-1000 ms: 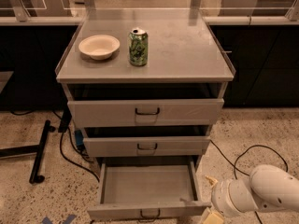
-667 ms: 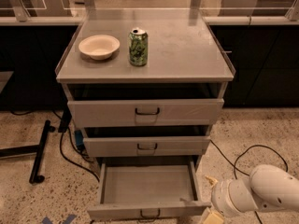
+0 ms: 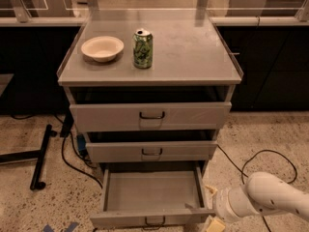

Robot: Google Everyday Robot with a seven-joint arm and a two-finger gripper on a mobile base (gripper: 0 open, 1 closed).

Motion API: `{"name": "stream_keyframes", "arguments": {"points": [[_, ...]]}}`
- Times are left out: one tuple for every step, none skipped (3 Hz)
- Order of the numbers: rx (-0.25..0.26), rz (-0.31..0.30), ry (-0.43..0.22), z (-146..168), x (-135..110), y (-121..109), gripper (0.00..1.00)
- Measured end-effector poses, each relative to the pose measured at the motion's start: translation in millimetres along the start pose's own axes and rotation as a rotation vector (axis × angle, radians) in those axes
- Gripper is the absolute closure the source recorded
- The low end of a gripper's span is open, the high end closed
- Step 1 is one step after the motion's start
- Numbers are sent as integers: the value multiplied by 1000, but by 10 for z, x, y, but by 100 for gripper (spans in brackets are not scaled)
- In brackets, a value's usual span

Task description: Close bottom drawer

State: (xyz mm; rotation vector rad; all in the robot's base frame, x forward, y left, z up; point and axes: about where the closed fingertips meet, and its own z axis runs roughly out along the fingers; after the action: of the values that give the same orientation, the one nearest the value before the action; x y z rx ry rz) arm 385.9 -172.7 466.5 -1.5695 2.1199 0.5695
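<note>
The bottom drawer (image 3: pixel 152 192) of the grey metal cabinet is pulled far out and is empty inside. Its slim front panel with a small dark handle (image 3: pixel 154 221) sits at the picture's lower edge. The middle drawer (image 3: pixel 151 152) and the top drawer (image 3: pixel 150 115) stand slightly out. My white arm (image 3: pixel 270 199) comes in from the lower right. The gripper (image 3: pixel 212 221) is at the drawer's front right corner, its lower finger touching the picture's lower edge.
On the cabinet top stand a white bowl (image 3: pixel 102 48) and a green can (image 3: pixel 143 48). Black cables (image 3: pixel 72 153) lie on the speckled floor to the left and right. A black stand foot (image 3: pixel 41 156) lies at the left. Dark counters run behind.
</note>
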Motion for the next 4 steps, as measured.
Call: {"name": "stream_keyframes", "arguments": {"points": [[-22,14,-38,481,723,-280,3],[-76,74,-106,959,1251,-242,27],[-134,137,-161,1460,1623,-133,51],[-186,179,-194,1952,1819,-73,74]]}}
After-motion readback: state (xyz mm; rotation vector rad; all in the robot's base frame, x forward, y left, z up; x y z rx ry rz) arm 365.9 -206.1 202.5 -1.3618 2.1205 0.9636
